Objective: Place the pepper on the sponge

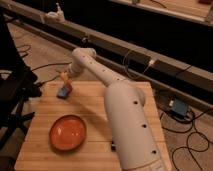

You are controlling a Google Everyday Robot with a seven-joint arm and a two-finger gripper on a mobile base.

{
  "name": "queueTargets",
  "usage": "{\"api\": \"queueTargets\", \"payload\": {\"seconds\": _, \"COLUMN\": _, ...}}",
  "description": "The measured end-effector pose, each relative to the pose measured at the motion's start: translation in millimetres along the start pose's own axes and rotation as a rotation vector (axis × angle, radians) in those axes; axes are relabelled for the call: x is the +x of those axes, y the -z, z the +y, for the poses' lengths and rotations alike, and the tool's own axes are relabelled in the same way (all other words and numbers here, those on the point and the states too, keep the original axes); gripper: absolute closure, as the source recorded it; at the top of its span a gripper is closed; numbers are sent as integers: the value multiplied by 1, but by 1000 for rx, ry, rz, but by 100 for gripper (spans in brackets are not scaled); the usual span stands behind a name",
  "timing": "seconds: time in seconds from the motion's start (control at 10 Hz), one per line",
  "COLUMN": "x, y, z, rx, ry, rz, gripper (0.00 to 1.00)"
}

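The blue sponge [64, 91] lies near the far left corner of the wooden table [95, 107]. Directly above it, almost touching, hangs the small orange pepper [64, 78], pointing down. My gripper [65, 76] is at the end of the white arm stretched across the table from the right, and it is shut on the pepper's upper end.
A round orange plate [67, 132] sits at the front left of the table. The white arm [125, 120] covers the table's right half. A dark chair [15, 90] stands close to the left edge. Cables [150, 62] run along the floor behind.
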Motion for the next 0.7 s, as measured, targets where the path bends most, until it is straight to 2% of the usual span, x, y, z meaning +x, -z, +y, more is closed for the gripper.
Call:
{"api": "queueTargets", "payload": {"seconds": 0.5, "x": 0, "y": -1, "z": -2, "rx": 0, "ry": -3, "rz": 0, "gripper": 100}}
{"api": "queueTargets", "payload": {"seconds": 0.7, "x": 6, "y": -17, "z": -7, "rx": -22, "ry": -18, "rz": 4, "gripper": 100}}
